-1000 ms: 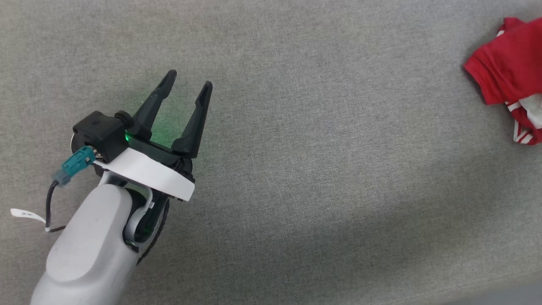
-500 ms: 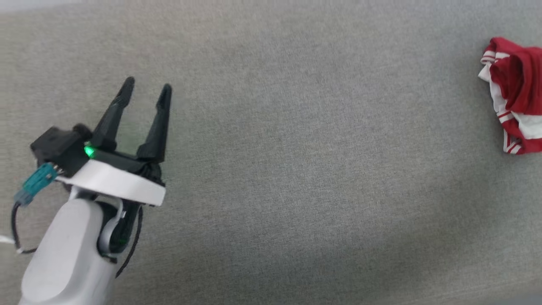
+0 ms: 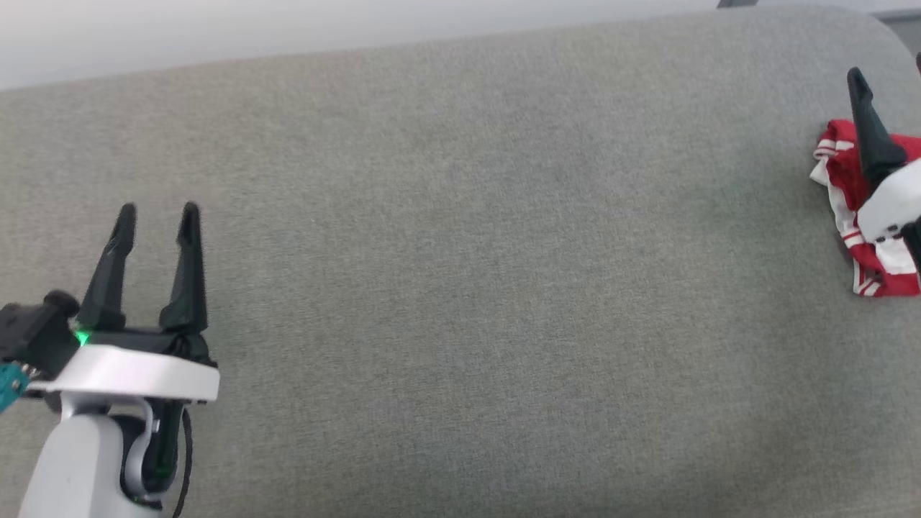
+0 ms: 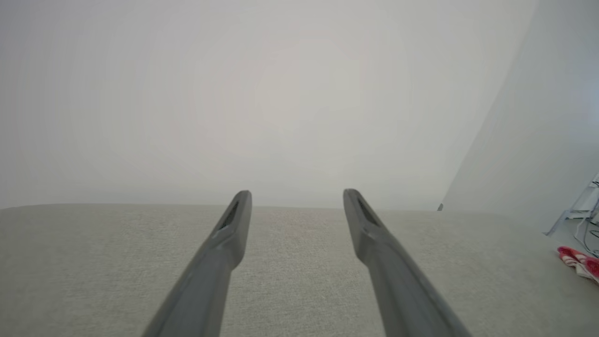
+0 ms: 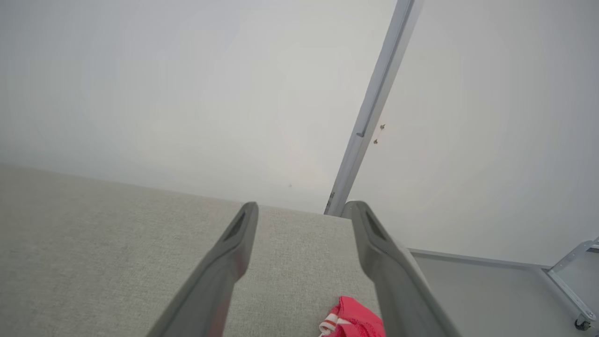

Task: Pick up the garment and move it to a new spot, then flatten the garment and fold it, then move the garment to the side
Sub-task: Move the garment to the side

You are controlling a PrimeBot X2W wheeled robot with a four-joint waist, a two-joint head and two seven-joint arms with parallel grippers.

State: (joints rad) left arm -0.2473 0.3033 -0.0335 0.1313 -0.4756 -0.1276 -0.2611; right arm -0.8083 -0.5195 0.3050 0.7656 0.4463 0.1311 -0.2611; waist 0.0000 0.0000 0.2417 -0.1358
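Lining up the first pick: the garment point(image 3: 881, 270) sits crumpled at the far right end of the grey cushion point(image 3: 460, 252). My right gripper point(image 5: 303, 206) is held level, high over it, fingers spread and empty. The left gripper point(image 3: 159, 208) is well off to the left, also spread, holding nothing. Next I reckon the right one needs to drop down and pinch a fold.

Head camera shifted up; right gripper point(image 3: 888, 72) now in frame, over garment point(image 3: 843, 155) at right edge.
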